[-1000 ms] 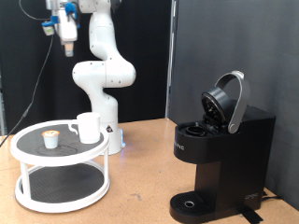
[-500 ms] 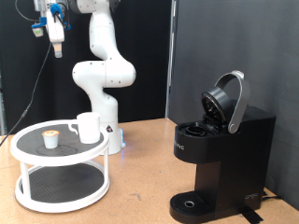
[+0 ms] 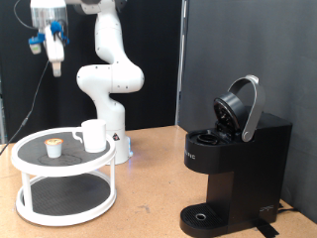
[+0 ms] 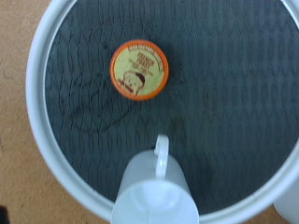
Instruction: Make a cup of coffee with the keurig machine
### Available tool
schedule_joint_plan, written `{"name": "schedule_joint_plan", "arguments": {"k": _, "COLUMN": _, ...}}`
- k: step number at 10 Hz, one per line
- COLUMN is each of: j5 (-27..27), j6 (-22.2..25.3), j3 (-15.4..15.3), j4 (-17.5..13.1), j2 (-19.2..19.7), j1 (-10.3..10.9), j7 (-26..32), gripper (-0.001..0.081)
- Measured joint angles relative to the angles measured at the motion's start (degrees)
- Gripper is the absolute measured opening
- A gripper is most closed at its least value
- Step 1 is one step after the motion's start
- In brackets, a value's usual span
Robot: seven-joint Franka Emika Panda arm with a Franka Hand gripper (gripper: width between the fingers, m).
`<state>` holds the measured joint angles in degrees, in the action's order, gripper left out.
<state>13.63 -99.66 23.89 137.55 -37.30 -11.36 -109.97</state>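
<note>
We see the gripper (image 3: 53, 67) high above the round stand (image 3: 30, 149), can't tell if spread or pressed. Cup (image 3: 94, 134) on the stand's top beside the pod (image 3: 53, 148); keurig machine (image 3: 236, 164) lid up on the desk (image 3: 149, 178), exterior view's right.

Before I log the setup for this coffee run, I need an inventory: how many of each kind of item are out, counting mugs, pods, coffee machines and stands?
Mugs: 1, the white cup on the stand's top shelf.
Pods: 1, the tan-topped pod beside it.
Coffee machines: 1, the keurig machine, lid up.
Stands: 1, the white two-tier stand.
Total: 4.
The gripper hangs high above the stand.
</note>
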Motion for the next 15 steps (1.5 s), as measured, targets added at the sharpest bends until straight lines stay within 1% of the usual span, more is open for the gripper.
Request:
{"name": "schedule_joint_plan", "arguments": {"k": 5, "j5": 2.95, "j6": -15.55, "j3": 2.46, "j4": 10.39, "j2": 1.97, "j1": -0.98, "j7": -0.15, "gripper": 0.0734}}
{"name": "schedule_joint_plan", "arguments": {"k": 8, "j5": 4.88, "j6": -22.44, "j3": 2.85, "j4": 14.77, "j2": 3.61, "j1": -1.75, "j7": -0.63, "gripper": 0.0734}}
{"name": "schedule_joint_plan", "arguments": {"k": 11, "j5": 6.52, "j6": -28.86, "j3": 2.86, "j4": 18.30, "j2": 5.21, "j1": -2.49, "j7": -2.29, "gripper": 0.0734}}
{"name": "schedule_joint_plan", "arguments": {"k": 13, "j5": 7.11, "j6": -31.85, "j3": 2.93, "j4": 19.40, "j2": 6.36, "j1": -3.10, "j7": -2.32, "gripper": 0.0734}}
{"name": "schedule_joint_plan", "arguments": {"k": 15, "j5": 7.48, "j6": -33.83, "j3": 3.05, "j4": 19.82, "j2": 7.68, "j1": -3.69, "j7": -2.32, "gripper": 0.0734}}
